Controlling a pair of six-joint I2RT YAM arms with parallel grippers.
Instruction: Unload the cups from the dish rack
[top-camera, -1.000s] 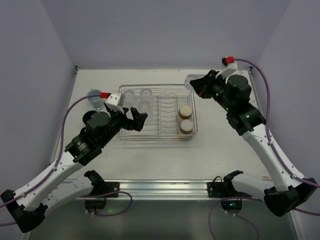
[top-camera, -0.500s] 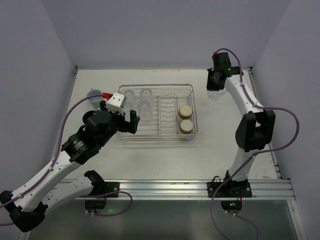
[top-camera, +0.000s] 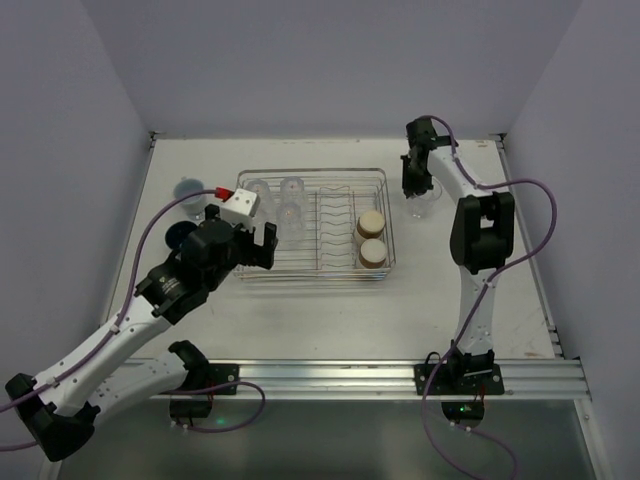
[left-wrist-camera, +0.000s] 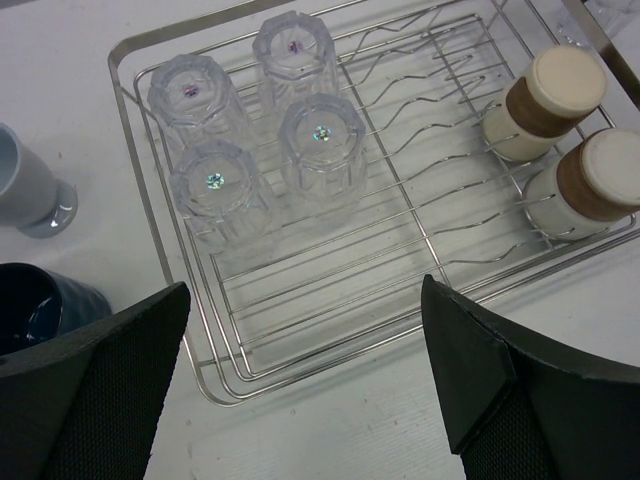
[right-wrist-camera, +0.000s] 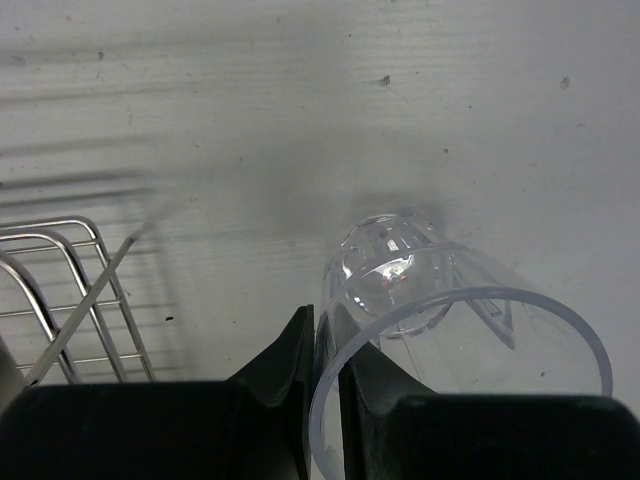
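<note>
Starting with top view: dish rack (top-camera: 312, 172) sat mid-table, four upturned tumblers (top-camera: 290, 190) bunched at its left end, two tan cups (top-camera: 371, 222) at its right end, one behind the other. Pale blue cup (top-camera: 188, 190) and dark blue cup (top-camera: 178, 237) stood on table (top-camera: 330, 320) just left of rack, outside it. Left gripper (top-camera: 258, 248) hovered over rack's near-left corner. Right gripper (top-camera: 414, 190) was beside rack's far-right corner, at a clear tumbler (top-camera: 422, 203) outside the rack; grip not readable from here

Left wrist view: left gripper (left-wrist-camera: 305, 300) had fingers (left-wrist-camera: 110, 390) wide apart, nothing between them, above near rim of dish rack (left-wrist-camera: 125, 150). Four upturned tumblers (left-wrist-camera: 322, 135) were bottoms up in left part, two tan cups (left-wrist-camera: 545, 95) among divider wires at right. Pale blue cup (left-wrist-camera: 30, 185) and dark blue cup (left-wrist-camera: 35, 305) were outside left rim

Right wrist view: right gripper (right-wrist-camera: 322, 350) was clamped on wall of clear tumbler (right-wrist-camera: 440, 300) at its rim, one finger outside, one inside. Mouth faced camera, base toward table (right-wrist-camera: 300, 100); contact unclear. Corner of dish rack (right-wrist-camera: 60, 290) was at left, apart from tumbler
</note>
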